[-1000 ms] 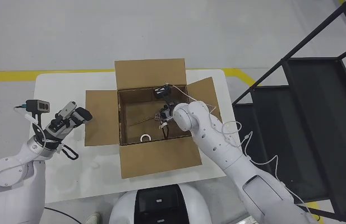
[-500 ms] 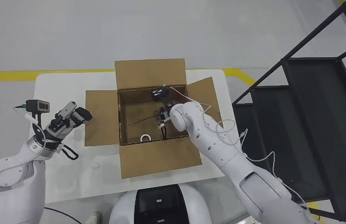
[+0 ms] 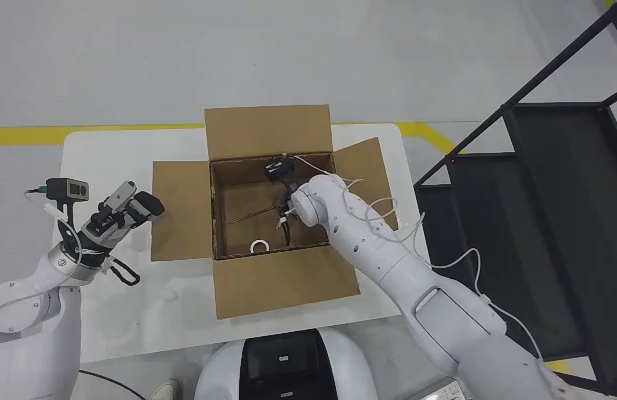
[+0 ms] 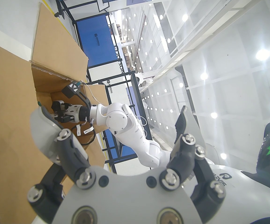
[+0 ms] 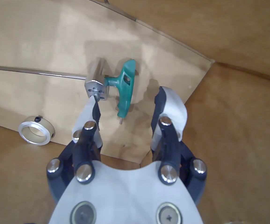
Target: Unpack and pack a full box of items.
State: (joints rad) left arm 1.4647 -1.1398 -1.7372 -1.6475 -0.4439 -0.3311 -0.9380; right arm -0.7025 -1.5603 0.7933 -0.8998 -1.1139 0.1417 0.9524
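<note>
Right gripper (image 5: 127, 99) has slid further into box (image 3: 271, 130) w/ jaws spread, now over green T-handle key (image 5: 125, 87), so pick prob. next; left gripper (image 3: 138, 200) idle, also spread.

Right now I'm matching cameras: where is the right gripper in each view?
Top view: right gripper down inside the cardboard box.
Left wrist view: gripper far off, inside the box.
Right wrist view: gripper open, above the green-handled tool.
Shared landmark: the box.
</note>
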